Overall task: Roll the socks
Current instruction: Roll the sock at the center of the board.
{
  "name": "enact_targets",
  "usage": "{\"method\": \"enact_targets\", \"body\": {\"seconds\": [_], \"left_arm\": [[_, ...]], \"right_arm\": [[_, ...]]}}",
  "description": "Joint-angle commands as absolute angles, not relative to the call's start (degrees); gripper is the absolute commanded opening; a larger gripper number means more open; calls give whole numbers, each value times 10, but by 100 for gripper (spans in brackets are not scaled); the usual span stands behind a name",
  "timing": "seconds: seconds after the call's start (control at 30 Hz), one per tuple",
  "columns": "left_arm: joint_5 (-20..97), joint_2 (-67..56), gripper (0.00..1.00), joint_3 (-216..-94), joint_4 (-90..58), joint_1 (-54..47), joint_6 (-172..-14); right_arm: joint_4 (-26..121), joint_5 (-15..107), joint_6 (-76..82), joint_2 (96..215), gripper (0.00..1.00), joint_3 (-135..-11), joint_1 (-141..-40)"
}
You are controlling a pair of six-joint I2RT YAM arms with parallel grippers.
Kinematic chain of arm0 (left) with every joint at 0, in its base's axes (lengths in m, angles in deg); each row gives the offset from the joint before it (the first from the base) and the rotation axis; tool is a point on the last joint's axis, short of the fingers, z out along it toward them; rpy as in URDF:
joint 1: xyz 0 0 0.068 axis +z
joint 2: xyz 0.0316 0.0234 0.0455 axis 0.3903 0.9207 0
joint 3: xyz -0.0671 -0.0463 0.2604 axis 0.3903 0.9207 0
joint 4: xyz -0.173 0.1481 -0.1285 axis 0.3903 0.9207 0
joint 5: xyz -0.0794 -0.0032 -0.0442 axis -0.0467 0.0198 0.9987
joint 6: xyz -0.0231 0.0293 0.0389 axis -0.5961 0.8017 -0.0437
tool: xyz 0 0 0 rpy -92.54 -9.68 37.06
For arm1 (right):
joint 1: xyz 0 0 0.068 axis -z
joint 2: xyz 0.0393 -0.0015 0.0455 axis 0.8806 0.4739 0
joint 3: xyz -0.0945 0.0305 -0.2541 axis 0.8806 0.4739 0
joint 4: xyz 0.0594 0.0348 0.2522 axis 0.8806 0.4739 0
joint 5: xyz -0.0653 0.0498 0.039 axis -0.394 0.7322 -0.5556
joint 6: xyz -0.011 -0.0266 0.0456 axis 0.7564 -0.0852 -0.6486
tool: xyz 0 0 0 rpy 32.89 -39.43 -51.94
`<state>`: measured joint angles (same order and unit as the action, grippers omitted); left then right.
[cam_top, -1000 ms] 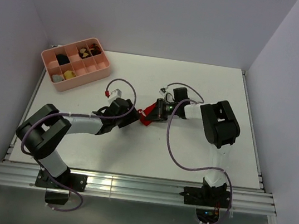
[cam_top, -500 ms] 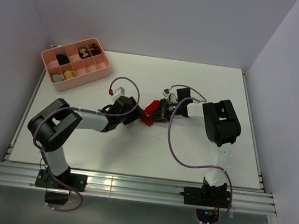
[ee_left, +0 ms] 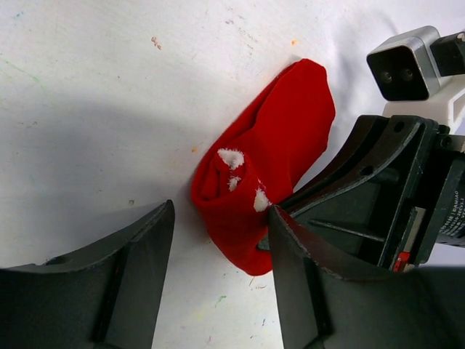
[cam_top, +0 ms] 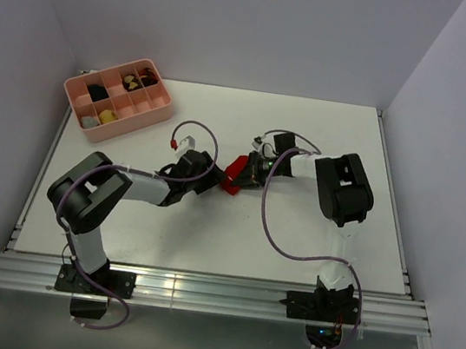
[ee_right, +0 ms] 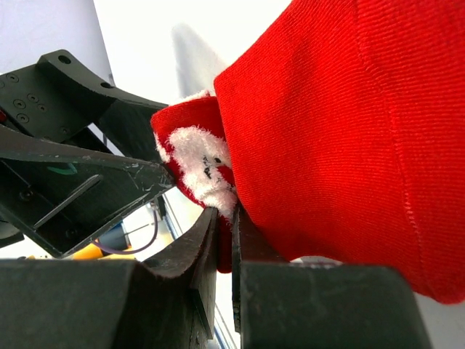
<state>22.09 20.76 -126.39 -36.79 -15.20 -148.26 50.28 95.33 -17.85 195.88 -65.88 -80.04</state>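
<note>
Left gripper [ee_left: 218, 218], jaws apart but narrowing since a moment ago, is straddling the rolled end of the socks [ee_left: 287, 131] at the middle of the bench [cam_top: 295, 228], while right gripper [ee_right: 225, 218] is clamping their fabric: roll apparently forming, awaiting tucking.

socks [ee_right: 349, 123]: cut off at top and right edges, right wrist view.
pink tray [cam_top: 72, 91] contents: too small to identify, top view.

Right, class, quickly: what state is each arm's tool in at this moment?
Left tool: open, fingers either side of the red socks.
Right tool: closed, pinching the socks.
</note>
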Motion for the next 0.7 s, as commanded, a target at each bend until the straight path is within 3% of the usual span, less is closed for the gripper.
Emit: {"method": "enact_targets", "body": {"seconds": [0.0, 0.33, 0.47, 0.67], "left_arm": [[214, 226, 59, -1274, -354, -151, -1489], [207, 265, 39, -1291, -315, -151, -1489], [211, 268, 27, -1296, -296, -150, -1478], [214, 263, 17, -1337, -217, -151, -1444]], "right_arm": [[535, 898, -152, 1979, 4, -676, -800], [542, 876, -132, 1968, 10, -680, -815], [545, 839, -109, 1931, 21, -670, -825], [471, 767, -92, 1821, 36, -579, -843]]}}
